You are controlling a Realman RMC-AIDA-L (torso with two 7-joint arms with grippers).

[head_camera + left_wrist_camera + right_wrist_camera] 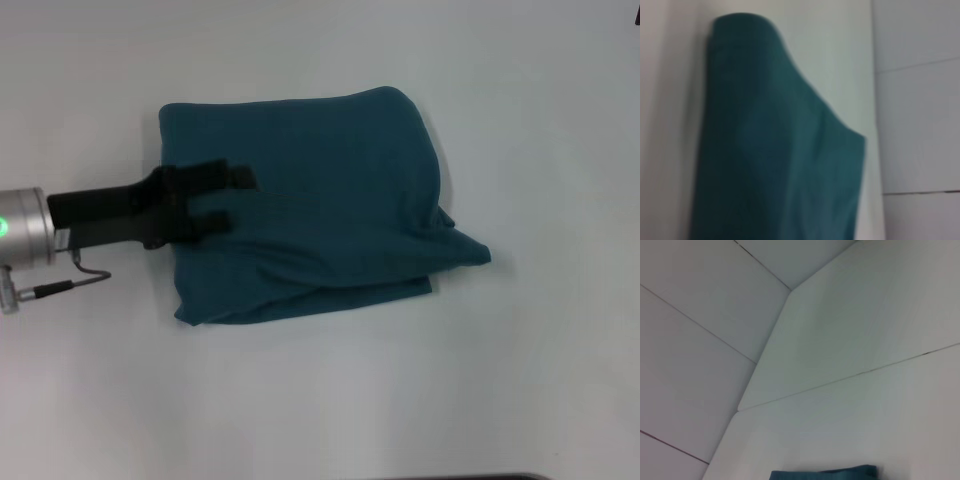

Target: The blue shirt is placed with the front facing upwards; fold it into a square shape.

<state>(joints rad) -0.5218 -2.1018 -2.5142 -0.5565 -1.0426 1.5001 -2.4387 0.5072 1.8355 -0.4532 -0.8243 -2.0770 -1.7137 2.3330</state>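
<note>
Presently, one item: a dark teal-blue cotton shirt [320, 200], lying folded into a rough rectangle near the middle of the pale white table [520, 380]. No lettering or neck tag shows; only plain cloth faces up. The near right corner is untidy: a flap pokes out past the stack's edge, and a lower layer shows beneath it along the near edge.

Left gripper [238, 200]: black, two-fingered, reaching in from the robot's left over the shirt's left margin. The fingers lie apart, one beside the other, low over the top layer and pinching nothing; contact with the cloth cannot be confirmed. Its wrist view shows only the folded cloth and table beyond.

Right gripper: not in view; its wrist camera sees mostly bare table and a sliver of the shirt's edge.

Handling, as judged: light, soft, limp, not fragile; layers likely to slide and sag when lifted. Best taken at an edge or corner, pinching all layers together. The stray right corner looks the part most needing a tuck.
</note>
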